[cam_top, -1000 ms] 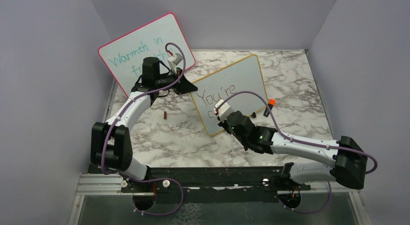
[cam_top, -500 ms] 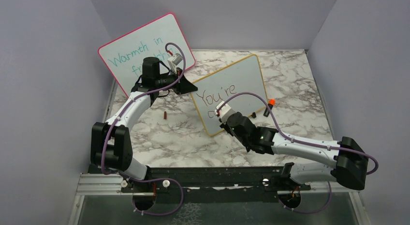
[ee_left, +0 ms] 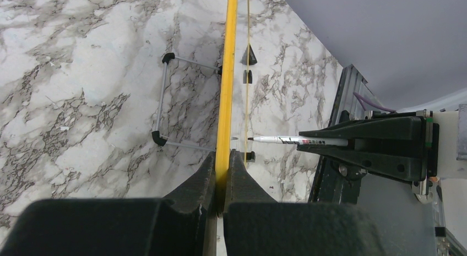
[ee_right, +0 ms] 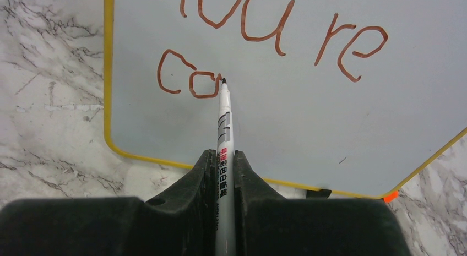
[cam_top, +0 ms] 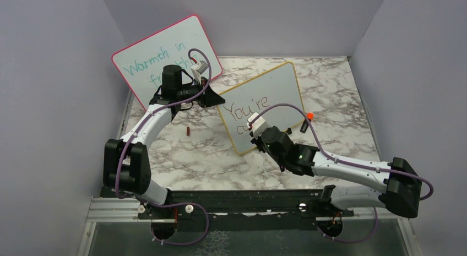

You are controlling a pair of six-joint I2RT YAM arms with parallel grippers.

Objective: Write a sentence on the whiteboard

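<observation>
The whiteboard (cam_top: pixel 275 88), with its yellow-orange frame, stands tilted on the marble table. My left gripper (cam_top: pixel 219 99) is shut on its upper left edge; in the left wrist view the yellow frame (ee_left: pixel 227 74) runs between the pressed jaws of this gripper (ee_left: pixel 222 162). My right gripper (ee_right: pixel 224 157) is shut on a white marker (ee_right: pixel 223 124), low in front of the board (cam_top: pixel 252 134). The marker's tip touches the board at the top right of the second line's second letter. The sentence (ee_right: pixel 275 30) in red-brown reads "You're", with "c" and a round letter below.
A larger pink-framed board (cam_top: pixel 165 52) with teal writing leans on the back left wall. A small dark red cap (cam_top: pixel 188 130) lies on the table left of the whiteboard. An orange-tipped object (cam_top: pixel 309 116) lies at its right. A wire stand (ee_left: pixel 159 102) props the board from behind.
My right gripper has shifted slightly to the right with the marker, along the second line. The left arm and the whiteboard have stayed put.
</observation>
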